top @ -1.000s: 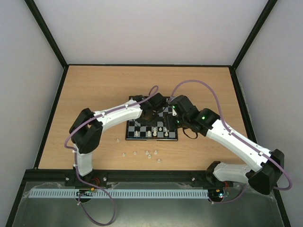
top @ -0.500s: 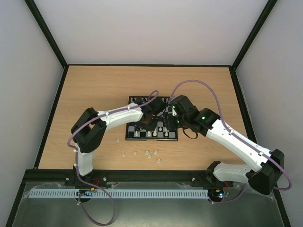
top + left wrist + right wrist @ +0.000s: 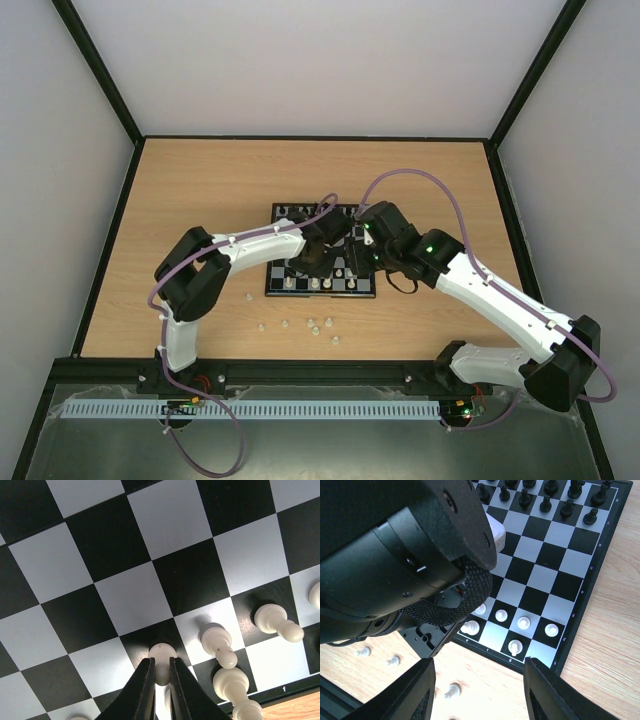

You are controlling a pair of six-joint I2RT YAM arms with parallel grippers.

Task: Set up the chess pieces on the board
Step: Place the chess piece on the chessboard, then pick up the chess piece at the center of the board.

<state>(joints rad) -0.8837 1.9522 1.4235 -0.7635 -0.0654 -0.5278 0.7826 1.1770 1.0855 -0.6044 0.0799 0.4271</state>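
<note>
Left claw (image 3: 161, 664) is clamped on a white pawn (image 3: 161, 651), which sits on or just above a black square at the lower middle of the left wrist view. It is in the board's (image 3: 134, 599) near rows, beside standing white pieces (image 3: 220, 645). This looks like the placing step; the next move calls for releasing and lifting straight up without toppling the neighbours. Loose white pieces (image 3: 312, 325) lie on the counter (image 3: 200, 180). Right claw (image 3: 479, 680) hangs spread and empty.

The left arm (image 3: 250, 245) and right arm (image 3: 500, 300) have white links, black joints and purple cables (image 3: 420, 175).
</note>
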